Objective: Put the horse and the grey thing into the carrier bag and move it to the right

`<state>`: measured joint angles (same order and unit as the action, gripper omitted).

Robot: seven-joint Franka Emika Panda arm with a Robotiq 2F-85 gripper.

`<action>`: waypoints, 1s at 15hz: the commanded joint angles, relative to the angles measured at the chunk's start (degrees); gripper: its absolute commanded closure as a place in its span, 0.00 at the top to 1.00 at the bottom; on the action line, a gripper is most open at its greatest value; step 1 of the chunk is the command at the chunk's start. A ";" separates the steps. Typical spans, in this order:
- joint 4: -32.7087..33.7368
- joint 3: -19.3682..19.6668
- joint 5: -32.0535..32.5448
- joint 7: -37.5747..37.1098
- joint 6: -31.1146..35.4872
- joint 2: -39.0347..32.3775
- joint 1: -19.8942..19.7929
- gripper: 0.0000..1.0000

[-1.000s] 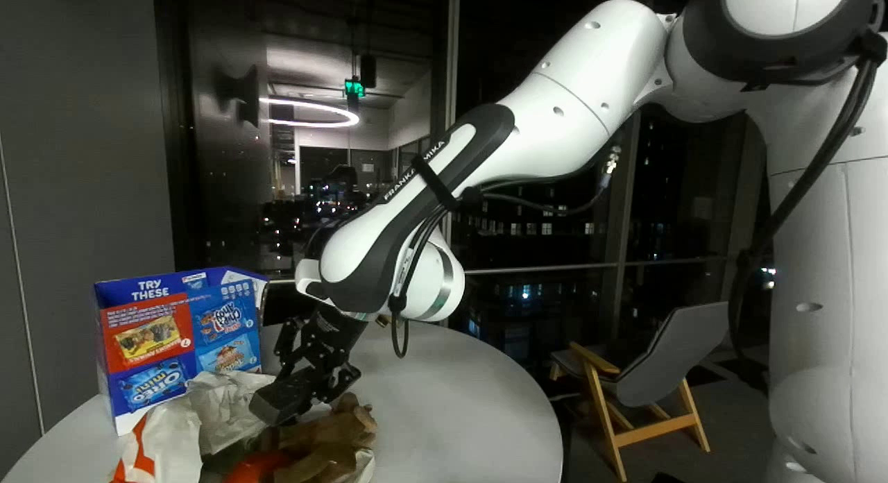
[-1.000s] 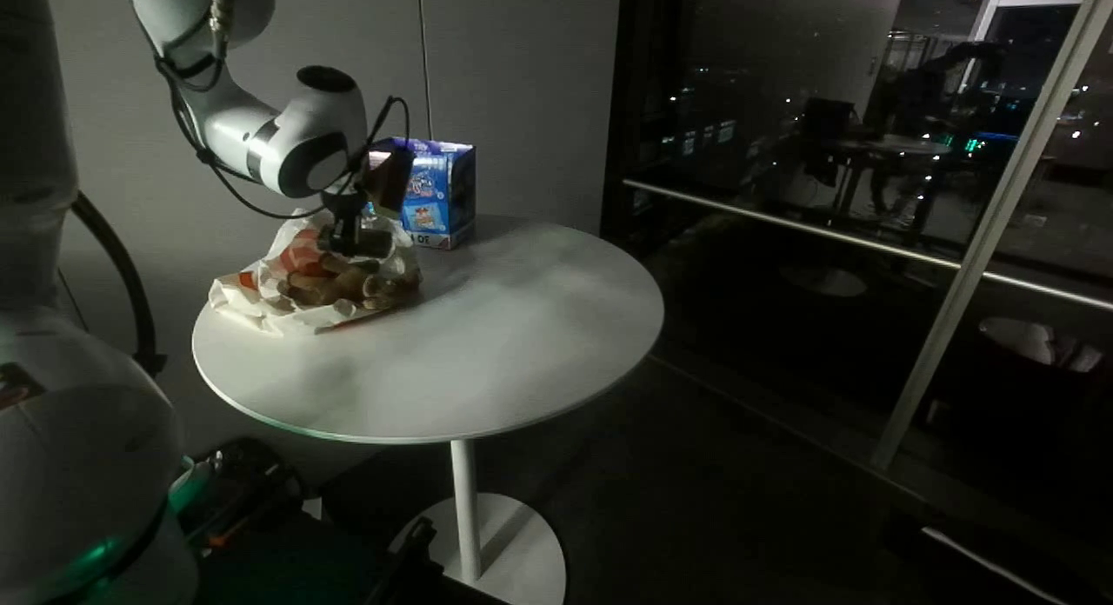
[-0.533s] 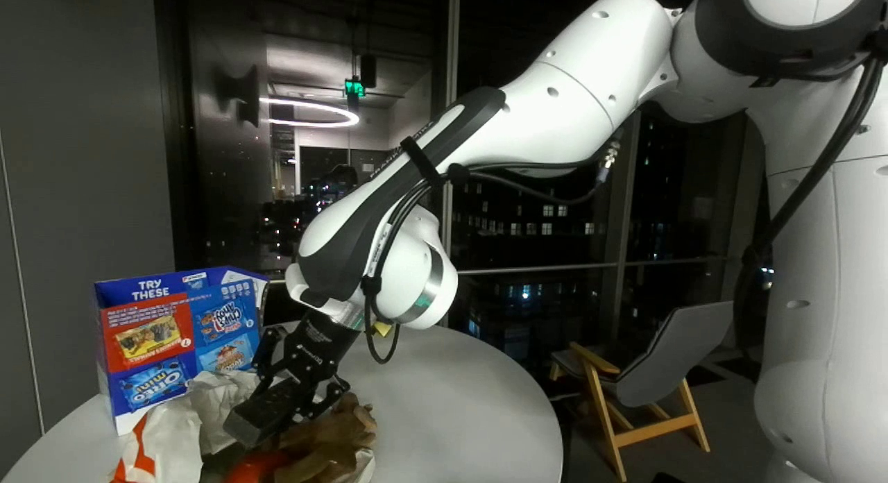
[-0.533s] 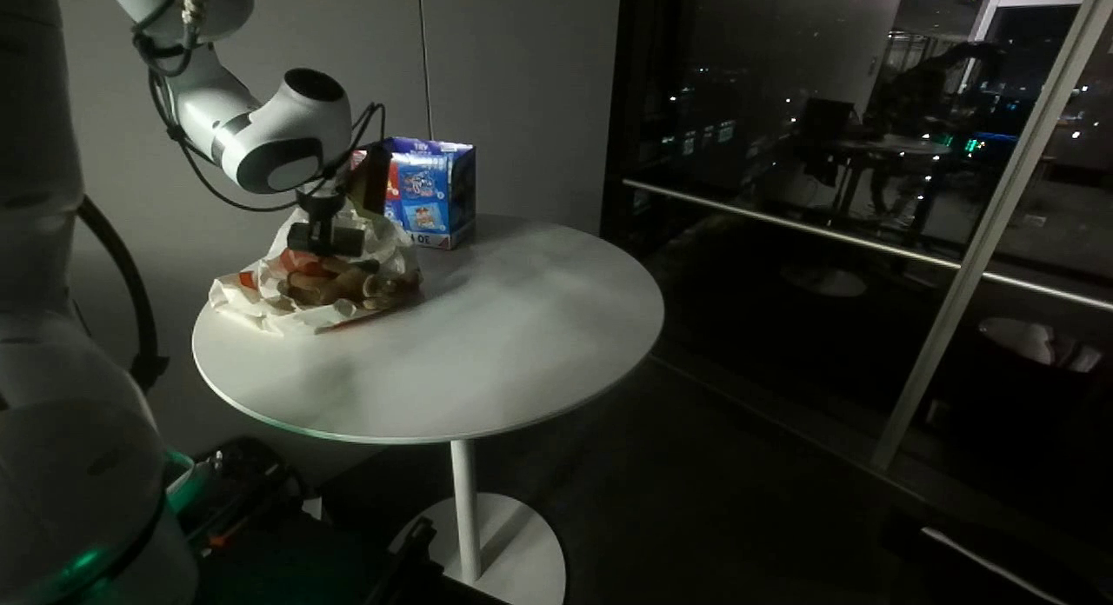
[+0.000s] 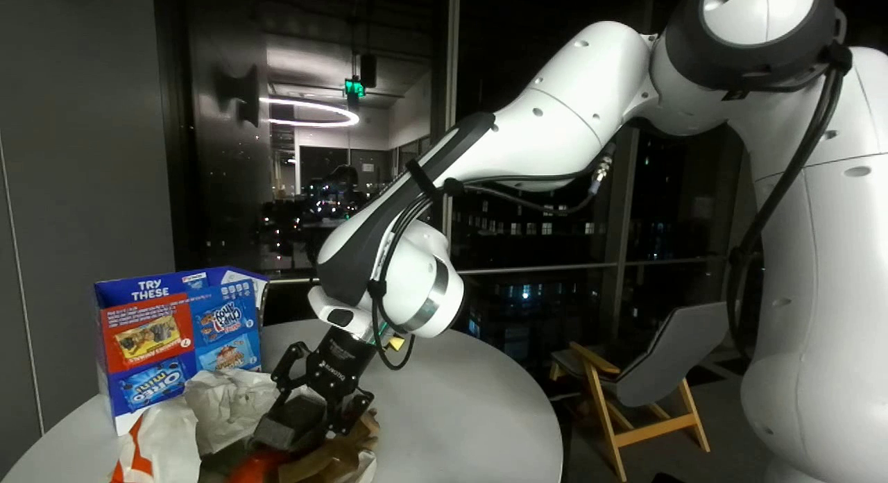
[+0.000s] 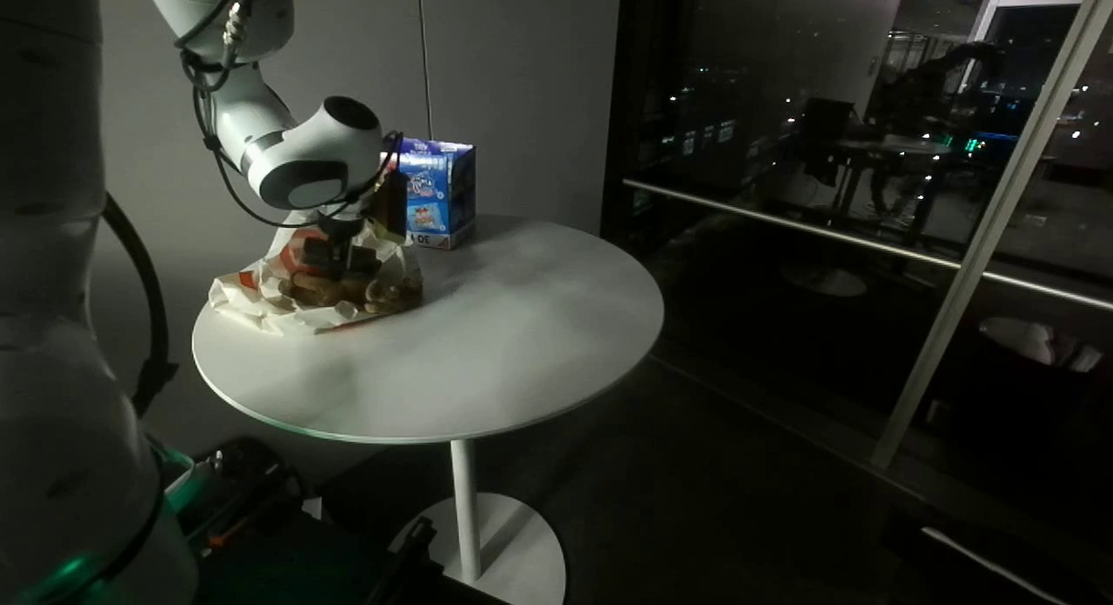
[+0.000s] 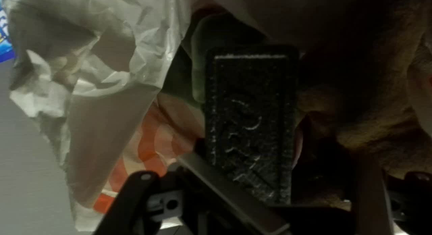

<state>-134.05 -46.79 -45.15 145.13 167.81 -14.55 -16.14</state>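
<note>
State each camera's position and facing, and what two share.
In an exterior view: near the round table, facing windows; arm, gripper from picture right.
In an exterior view: above table height, facing grey wall and windows; arm, gripper at picture left.
Wrist view: wrist-mounted, facing down at carrier bag, grey block; fingers show.
Both exterior views share table, snack box, bag, arm.

Is a round, pale table (image 6: pixel 504 327) on one post (image 6: pixel 466 509) and a disc foot (image 6: pixel 535 557). Bears a blue printed box (image 5: pixel 182 341), upright. Also bears, near the box and in front of its printed face, the crumpled white carrier bag (image 5: pixel 229 408) with orange-red print.
</note>
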 commanded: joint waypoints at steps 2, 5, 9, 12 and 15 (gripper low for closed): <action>-0.17 0.35 0.06 -0.06 -0.16 -0.20 -0.02 0.98; -0.17 0.25 0.06 -0.06 -0.16 -0.29 0.02 1.00; -0.41 -0.82 -1.35 1.26 1.67 0.47 -0.49 1.00; -0.68 -4.31 -6.06 2.35 2.17 4.47 -2.58 1.00; 0.55 -9.54 -16.14 4.97 -2.21 11.38 -7.26 1.00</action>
<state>-133.74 -51.50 -52.30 147.18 169.17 -11.42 -19.03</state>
